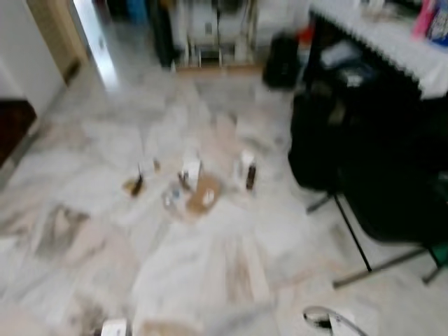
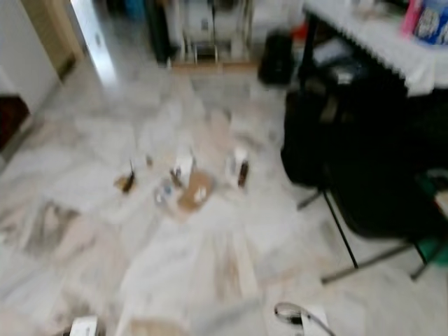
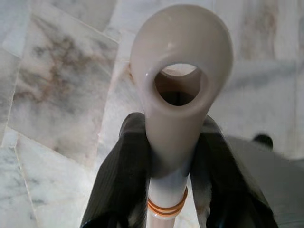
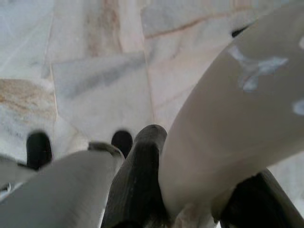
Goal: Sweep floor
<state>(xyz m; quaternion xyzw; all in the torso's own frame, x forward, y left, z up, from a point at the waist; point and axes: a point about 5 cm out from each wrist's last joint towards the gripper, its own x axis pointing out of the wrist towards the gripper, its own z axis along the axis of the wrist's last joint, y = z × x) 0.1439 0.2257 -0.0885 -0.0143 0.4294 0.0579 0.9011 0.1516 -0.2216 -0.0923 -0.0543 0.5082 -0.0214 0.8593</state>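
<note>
Head views, blurred: marble floor [image 1: 105, 175] w/ small litter pile [image 1: 192, 185] mid-room, scraps of card & small bottles. Black chair [image 1: 371, 161] at right beside a bench [image 2: 378, 35] w/ white cloth.

L wrist view: left gripper [image 3: 173, 161], fingers [image 3: 121, 175] pinching a beige handle [image 3: 180, 71] w/ hang-hole at its end.

R wrist view: right gripper [image 4: 190, 190], fingers [image 4: 137, 180] clamped round a pale curved handle [image 4: 237, 123], floor below.

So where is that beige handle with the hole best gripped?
On the handle, at its round shaft just below the flared, holed end, jaws closing from either side, as the left gripper does. The wider end should stop it slipping through.
</note>
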